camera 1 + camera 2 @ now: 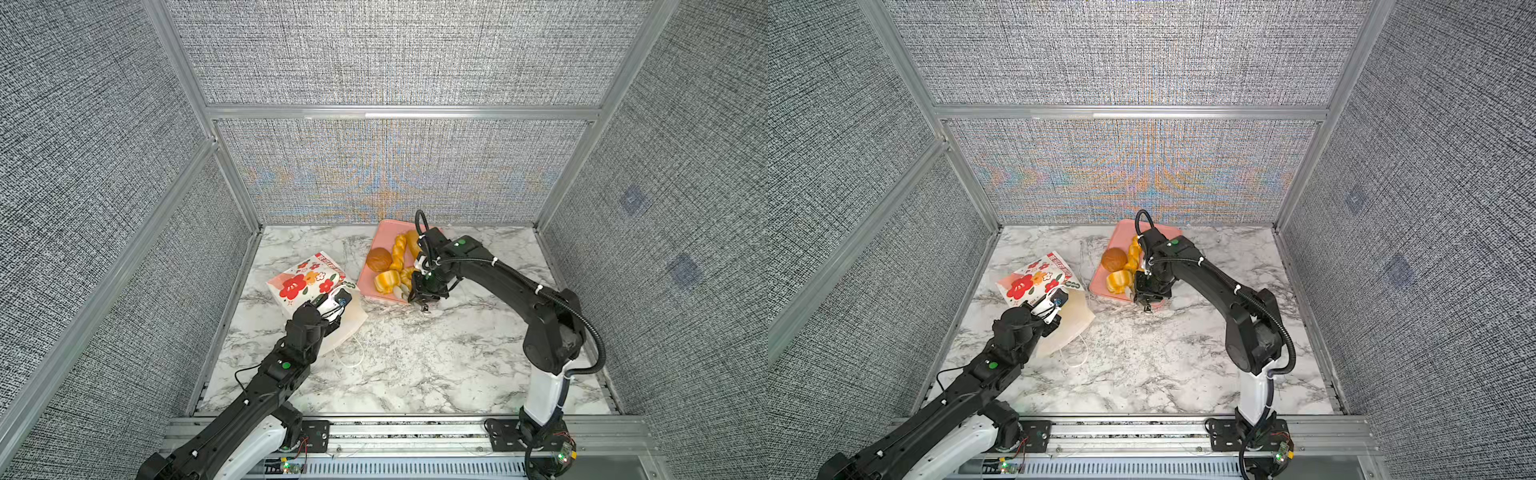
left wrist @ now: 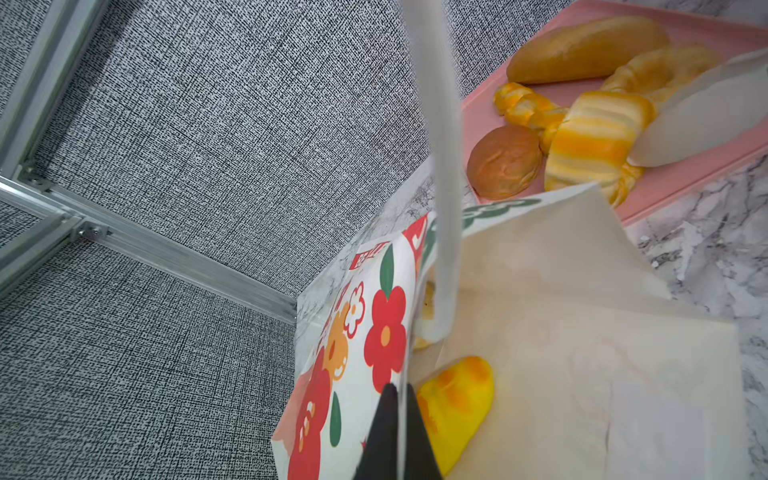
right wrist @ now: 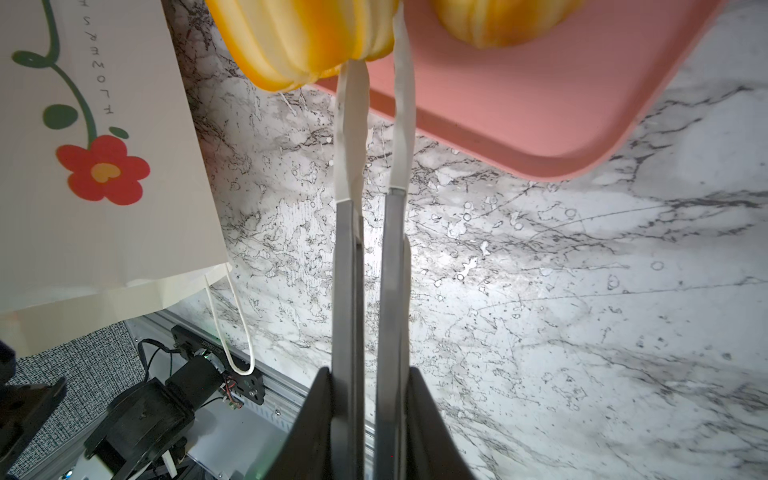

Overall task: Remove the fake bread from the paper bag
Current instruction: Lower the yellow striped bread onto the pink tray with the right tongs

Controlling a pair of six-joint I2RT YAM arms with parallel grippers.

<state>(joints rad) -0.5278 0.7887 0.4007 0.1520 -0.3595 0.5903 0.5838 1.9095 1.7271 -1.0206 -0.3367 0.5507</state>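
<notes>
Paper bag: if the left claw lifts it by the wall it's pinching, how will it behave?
Paper bag probably flexes rather than lifting rigidly: its mouth wall looks bowed and creased. Likely light: the paper looks sheet-thin. The yellow bread at the mouth may slide out if it tilts.

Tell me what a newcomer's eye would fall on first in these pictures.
The pink tray at the back of the marble table, loaded with glossy golden fake bread, stands out most in both top views. Next comes the paper bag with red flowers, left of the tray, with the left claw shut on its rim. The left wrist view shows one yellow roll inside the bag.
</notes>
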